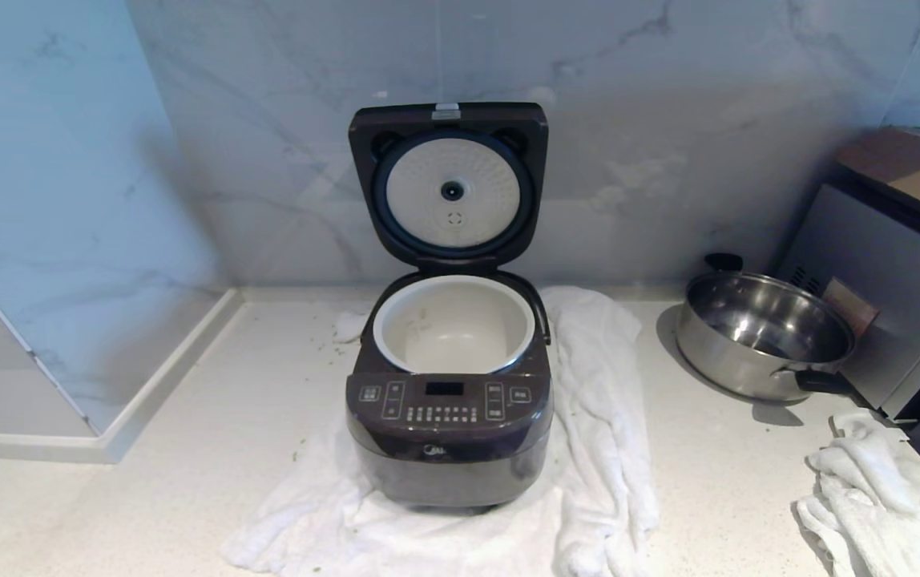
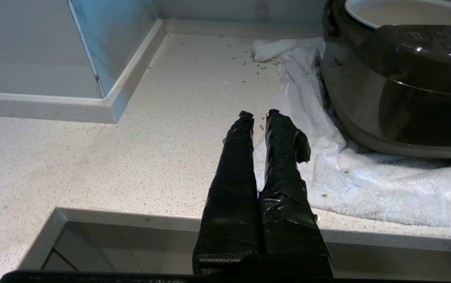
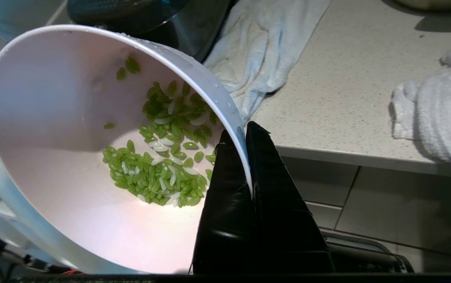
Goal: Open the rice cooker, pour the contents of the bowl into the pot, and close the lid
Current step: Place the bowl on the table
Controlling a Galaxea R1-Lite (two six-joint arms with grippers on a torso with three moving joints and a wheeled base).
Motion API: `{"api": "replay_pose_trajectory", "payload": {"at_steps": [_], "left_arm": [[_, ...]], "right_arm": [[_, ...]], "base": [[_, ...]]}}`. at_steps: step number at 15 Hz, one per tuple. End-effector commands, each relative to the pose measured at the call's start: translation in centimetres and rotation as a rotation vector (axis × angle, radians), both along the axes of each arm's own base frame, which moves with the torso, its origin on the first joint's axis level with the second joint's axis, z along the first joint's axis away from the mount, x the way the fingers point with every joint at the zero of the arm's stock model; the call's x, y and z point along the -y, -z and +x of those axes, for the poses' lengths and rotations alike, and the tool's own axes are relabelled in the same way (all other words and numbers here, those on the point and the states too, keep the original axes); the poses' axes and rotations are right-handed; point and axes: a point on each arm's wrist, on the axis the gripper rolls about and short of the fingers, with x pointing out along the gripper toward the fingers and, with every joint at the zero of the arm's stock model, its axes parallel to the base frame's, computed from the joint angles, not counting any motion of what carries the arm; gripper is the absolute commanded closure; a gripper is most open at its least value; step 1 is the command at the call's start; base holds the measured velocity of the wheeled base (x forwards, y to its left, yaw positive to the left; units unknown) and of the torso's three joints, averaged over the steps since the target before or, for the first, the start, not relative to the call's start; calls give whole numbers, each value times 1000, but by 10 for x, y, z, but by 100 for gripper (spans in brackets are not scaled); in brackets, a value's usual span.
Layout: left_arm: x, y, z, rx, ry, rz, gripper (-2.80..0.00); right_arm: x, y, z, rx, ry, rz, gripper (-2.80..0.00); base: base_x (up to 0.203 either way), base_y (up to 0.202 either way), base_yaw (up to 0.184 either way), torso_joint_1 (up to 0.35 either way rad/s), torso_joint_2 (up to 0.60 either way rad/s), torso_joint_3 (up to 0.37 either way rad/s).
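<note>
The dark-brown rice cooker (image 1: 448, 433) stands on a white towel in the middle of the counter. Its lid (image 1: 449, 183) is swung up, showing the pale dimpled plate. The cream pot (image 1: 453, 324) inside looks empty. In the right wrist view my right gripper (image 3: 240, 135) is shut on the rim of the bowl (image 3: 64, 118), one finger inside and one outside. The bowl is tilted and off the counter's front edge, with the contents (image 3: 158, 157), green and white grains, lying in it. My left gripper (image 2: 257, 114) is shut on nothing, hanging at the counter's front edge left of the cooker (image 2: 402, 82). Neither arm shows in the head view.
A steel pan (image 1: 764, 332) with black handles sits at the right by a dark appliance (image 1: 893, 272). A crumpled white towel (image 1: 877, 489) lies at the front right. The towel under the cooker (image 1: 588, 449) spreads forward and right. A raised ledge (image 1: 147, 385) bounds the counter's left side.
</note>
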Motion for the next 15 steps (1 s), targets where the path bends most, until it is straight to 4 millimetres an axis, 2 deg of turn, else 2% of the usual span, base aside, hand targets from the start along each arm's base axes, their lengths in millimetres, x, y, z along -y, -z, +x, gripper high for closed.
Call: {"api": "replay_pose_trajectory", "payload": {"at_steps": [1, 3, 5, 8, 15], "left_arm": [[0, 1, 0, -2, 1, 0, 0], [0, 1, 0, -3, 0, 0, 0], [0, 1, 0, -3, 0, 0, 0], [0, 0, 0, -1, 0, 0, 0], [0, 1, 0, -3, 0, 0, 0]], "right_arm": [[0, 26, -10, 63, 14, -57, 0], [1, 46, -3, 72, 43, -125, 0], [3, 52, 16, 169, 127, -162, 0], [5, 76, 40, 240, 204, -255, 0], [6, 89, 48, 248, 283, -292, 0]], "base": [[0, 0, 0, 0, 0, 0], [0, 0, 0, 0, 0, 0], [0, 0, 0, 0, 0, 0], [0, 0, 0, 0, 0, 0], [0, 0, 0, 0, 0, 0]]}}
